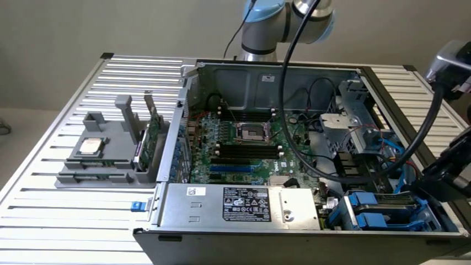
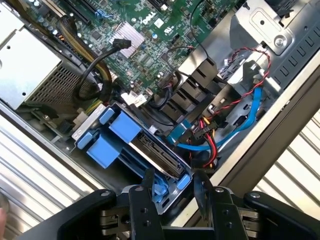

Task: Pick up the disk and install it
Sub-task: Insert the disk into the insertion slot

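1. The fingers (image 2: 149, 182) are part open at the end of the blue-framed disk (image 2: 159, 152), in the corner drive bay (image 2: 84, 131) of the computer case (image 1: 243, 243).
2. A level, square push should avoid jamming.

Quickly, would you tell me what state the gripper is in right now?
Gripper: right at the end of the disk; part open.

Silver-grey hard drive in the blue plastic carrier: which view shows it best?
Wrist view: the silver-grey hard drive in its blue plastic carrier sits close and central inside the computer case, connector edge and blue tabs plain. The exterior view shows it farther off, in the case's corner at that view's lower right.
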Available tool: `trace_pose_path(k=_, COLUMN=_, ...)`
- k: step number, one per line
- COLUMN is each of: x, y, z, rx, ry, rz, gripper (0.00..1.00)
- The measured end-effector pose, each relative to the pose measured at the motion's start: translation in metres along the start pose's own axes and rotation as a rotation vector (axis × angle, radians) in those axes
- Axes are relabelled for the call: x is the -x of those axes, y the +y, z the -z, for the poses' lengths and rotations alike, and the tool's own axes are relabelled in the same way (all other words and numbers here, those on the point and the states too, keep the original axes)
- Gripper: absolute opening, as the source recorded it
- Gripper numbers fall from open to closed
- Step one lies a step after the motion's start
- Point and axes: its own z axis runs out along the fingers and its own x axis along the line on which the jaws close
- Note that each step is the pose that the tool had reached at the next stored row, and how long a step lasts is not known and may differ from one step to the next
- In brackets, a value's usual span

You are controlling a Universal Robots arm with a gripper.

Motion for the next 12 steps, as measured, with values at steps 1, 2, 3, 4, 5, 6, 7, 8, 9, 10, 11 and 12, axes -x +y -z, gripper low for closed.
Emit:
trace_pose_path(k=1, x=0.0, y=0.0, z=0.0001, rx=0.0027, ry=0.0041, rz=-0.01, gripper=0.45)
trace_pose_path(k=2, x=0.0, y=0.0001, z=0.0001, rx=0.0046, ry=0.007, rz=-0.021, gripper=0.45)
trace_pose_path(k=3, x=-0.0001, y=0.0001, z=0.0001, rx=0.0057, ry=0.009, rz=-0.032, gripper=0.45)
trace_pose_path(k=4, x=-0.0001, y=0.0001, z=0.0001, rx=0.0067, ry=0.0108, rz=-0.043, gripper=0.45)
trace_pose_path(k=5, x=-0.0001, y=0.0, z=0.0, rx=0.0076, ry=0.0124, rz=-0.054, gripper=0.45)
trace_pose_path(k=6, x=-0.0001, y=0.0001, z=0.0001, rx=0.0081, ry=0.0138, rz=-0.065, gripper=0.45)
trace_pose_path(k=7, x=-0.0001, y=0.0001, z=0.0001, rx=0.0085, ry=0.015, rz=-0.077, gripper=0.45)
trace_pose_path(k=8, x=-0.0001, y=0.0, z=0.0001, rx=0.0087, ry=0.016, rz=-0.09, gripper=0.45)
trace_pose_path(k=9, x=-0.0001, y=0.0, z=0.0001, rx=0.0087, ry=0.0167, rz=-0.102, gripper=0.45)
trace_pose_path(k=10, x=-0.0001, y=0.0, z=0.0, rx=0.0087, ry=0.0169, rz=-0.114, gripper=0.45)
trace_pose_path(k=11, x=-0.0001, y=0.0, z=0.0, rx=0.0082, ry=0.0169, rz=-0.127, gripper=0.45)
trace_pose_path(k=12, x=-0.0001, y=0.0, z=-0.0001, rx=0.0074, ry=0.0164, rz=-0.141, gripper=0.45)
